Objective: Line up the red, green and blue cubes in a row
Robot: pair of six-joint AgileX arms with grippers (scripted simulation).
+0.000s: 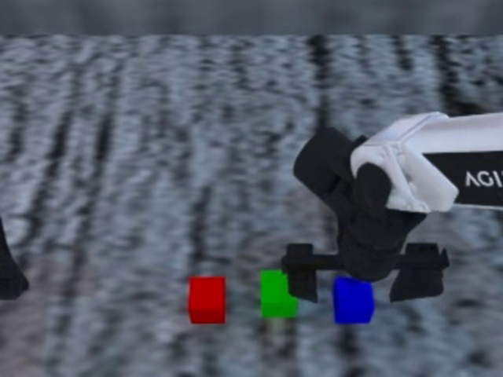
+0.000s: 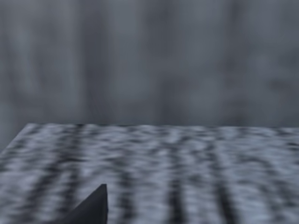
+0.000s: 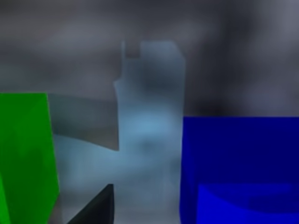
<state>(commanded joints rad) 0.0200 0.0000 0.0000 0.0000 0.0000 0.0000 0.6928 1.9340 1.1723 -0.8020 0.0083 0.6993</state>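
The red cube (image 1: 207, 299), the green cube (image 1: 279, 293) and the blue cube (image 1: 353, 300) stand in a row, left to right, near the table's front edge, with small gaps between them. My right gripper (image 1: 359, 281) is open and hangs over the blue cube, one finger by the green cube's right side, the other to the blue cube's right. In the right wrist view the green cube (image 3: 25, 158) and the blue cube (image 3: 238, 168) fill the sides, with one dark fingertip (image 3: 100, 207) between them. My left arm (image 1: 6, 271) is parked at the left edge.
The table top (image 1: 157, 157) is a grey streaked surface. The right arm's white link (image 1: 440, 161) reaches in from the right edge. The left wrist view shows only the table, the grey wall behind it and one dark fingertip (image 2: 96, 207).
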